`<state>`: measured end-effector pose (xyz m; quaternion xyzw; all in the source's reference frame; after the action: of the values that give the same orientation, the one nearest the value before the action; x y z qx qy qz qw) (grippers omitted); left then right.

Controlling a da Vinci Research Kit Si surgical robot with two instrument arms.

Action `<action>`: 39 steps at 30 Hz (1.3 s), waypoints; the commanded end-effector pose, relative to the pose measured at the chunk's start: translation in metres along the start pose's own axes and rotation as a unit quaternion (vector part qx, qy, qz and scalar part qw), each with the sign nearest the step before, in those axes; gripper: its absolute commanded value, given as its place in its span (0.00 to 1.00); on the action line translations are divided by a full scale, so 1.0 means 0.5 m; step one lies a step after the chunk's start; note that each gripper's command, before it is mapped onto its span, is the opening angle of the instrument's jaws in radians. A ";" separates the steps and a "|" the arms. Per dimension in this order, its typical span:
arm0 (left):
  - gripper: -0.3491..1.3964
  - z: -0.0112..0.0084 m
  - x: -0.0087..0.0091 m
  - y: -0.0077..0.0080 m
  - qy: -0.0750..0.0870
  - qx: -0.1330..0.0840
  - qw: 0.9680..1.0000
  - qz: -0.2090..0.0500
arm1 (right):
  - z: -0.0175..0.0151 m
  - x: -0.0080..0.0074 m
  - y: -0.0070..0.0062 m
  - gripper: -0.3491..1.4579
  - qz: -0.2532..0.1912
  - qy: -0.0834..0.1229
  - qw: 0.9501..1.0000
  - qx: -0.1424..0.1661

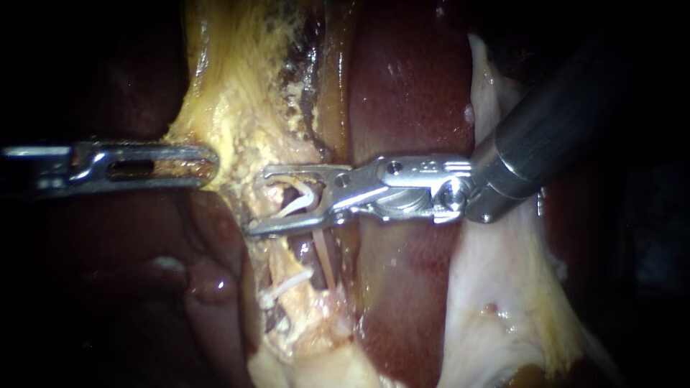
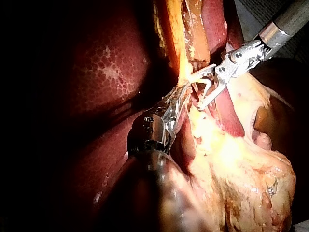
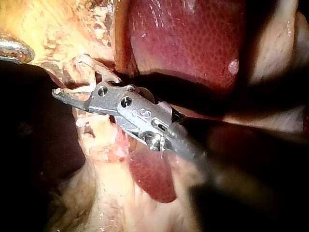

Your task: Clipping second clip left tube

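My right instrument (image 1: 256, 202) is lying in across the liver (image 1: 410, 86). Its jaws are standing wide apart but holding an unclosed white clip (image 1: 300, 201), both jaws touching it. That clip is sitting over the dissected strip, where a thin pink tube (image 1: 323, 255) is running down from under the lower jaw, near a seated clip (image 1: 286, 286). I can't tell which tube is the left one, or whether it's fully inside the clip's mouth. My left instrument (image 1: 212, 167) is gripping the edge of the yellow fatty tissue (image 1: 230, 93), jaws closed on it, tenting it sideways. Risks as I'm judging them: squeezing with the tube only partly captured, giving a half-bite; catching fat or a neighbouring strand in the bite; landing too close to the seated clip; the left grip slipping so the tube is shifting out mid-squeeze.
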<state>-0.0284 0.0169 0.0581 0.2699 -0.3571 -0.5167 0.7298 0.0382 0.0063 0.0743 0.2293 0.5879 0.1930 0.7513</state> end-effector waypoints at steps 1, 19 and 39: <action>0.00 -0.0001 0.0000 0.0000 0.000 0.000 1.000 0.000 | 0.0000 -0.0001 0.0000 0.48 0.000 0.000 1.000 0.000; 0.00 -0.0019 -0.0009 0.0015 0.003 0.003 1.000 0.000 | -0.0013 -0.0004 -0.0005 0.48 -0.001 0.000 1.000 0.002; 0.00 -0.0044 -0.0022 0.0051 -0.001 -0.004 1.000 0.001 | -0.0150 0.0038 -0.0081 0.50 0.002 0.000 0.999 0.033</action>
<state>-0.0254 0.0189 0.0585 0.2666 -0.3558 -0.5174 0.7312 0.0310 0.0049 0.0685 0.2561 0.5940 0.1747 0.7423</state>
